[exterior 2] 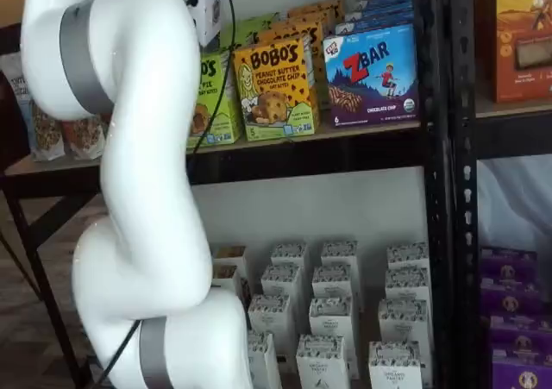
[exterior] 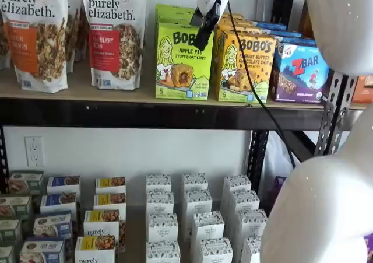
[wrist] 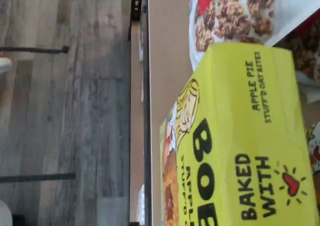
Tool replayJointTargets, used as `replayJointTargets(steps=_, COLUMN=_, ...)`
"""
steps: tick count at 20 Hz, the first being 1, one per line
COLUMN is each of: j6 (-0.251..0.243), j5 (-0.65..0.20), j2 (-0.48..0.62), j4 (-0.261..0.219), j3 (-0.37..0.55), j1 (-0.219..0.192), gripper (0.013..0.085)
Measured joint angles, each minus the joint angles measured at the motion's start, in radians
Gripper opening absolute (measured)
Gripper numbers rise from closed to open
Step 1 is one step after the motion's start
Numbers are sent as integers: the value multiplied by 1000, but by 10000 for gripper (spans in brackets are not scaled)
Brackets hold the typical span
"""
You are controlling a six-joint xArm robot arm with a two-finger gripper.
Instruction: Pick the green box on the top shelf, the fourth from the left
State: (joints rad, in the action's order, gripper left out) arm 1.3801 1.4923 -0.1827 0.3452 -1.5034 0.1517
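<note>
A: Granola bags (exterior: 113, 32) are seen left of the green box (exterior: 183, 60); nearest one stands just beside it, a narrow gap showing in a shelf view. Reason judged: stock is faced forward along the top shelf (exterior: 145, 114) edge so labels read from the front.

B: Green box location confirmed?

A: Upright at the front edge of the top shelf, more green cartons lined behind it. In the wrist view its top panel (wrist: 245, 136) fills much of the right half of the frame, "APPLE PIE" legible, so the camera is judged to be above the box.

B: Gripper?

A: The gripper (exterior: 204, 32) is seen hanging at the green box's upper right corner, black fingers angled down toward it. Only a side-on dark shape is shown; whether the jaws are open or closed cannot be told. No grasp on the box is visible. In a shelf view the white gripper body (exterior 2: 205, 9) is partly in sight at the top edge.

B: Why that side?

A: Judged: the yellow-orange Bobo's box (exterior: 245, 67) sits tight against the green box on its right, edges touching or nearly so. Little room for a finger is left there. A top-down approach along the front-to-back faces is likely intended instead.

B: Further right?

A: The blue ZBar box (exterior: 302, 73) is placed right of the yellow-orange one, well apart from the green box. No interference expected.

B: Risk?

A: The cable (exterior: 250, 88) is draped across the yellow-orange box; a snag on lift-out is possible.
</note>
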Motion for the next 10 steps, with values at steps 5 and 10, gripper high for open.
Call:
replayJointTargets(steps=5, j6=0, j5=-13, j2=-4, j4=-13, j3=15, j1=4, gripper=850)
replayJointTargets(steps=10, j6=-5, j5=-28, j2=-11, j4=-30, j3=29, j1=14, gripper=810)
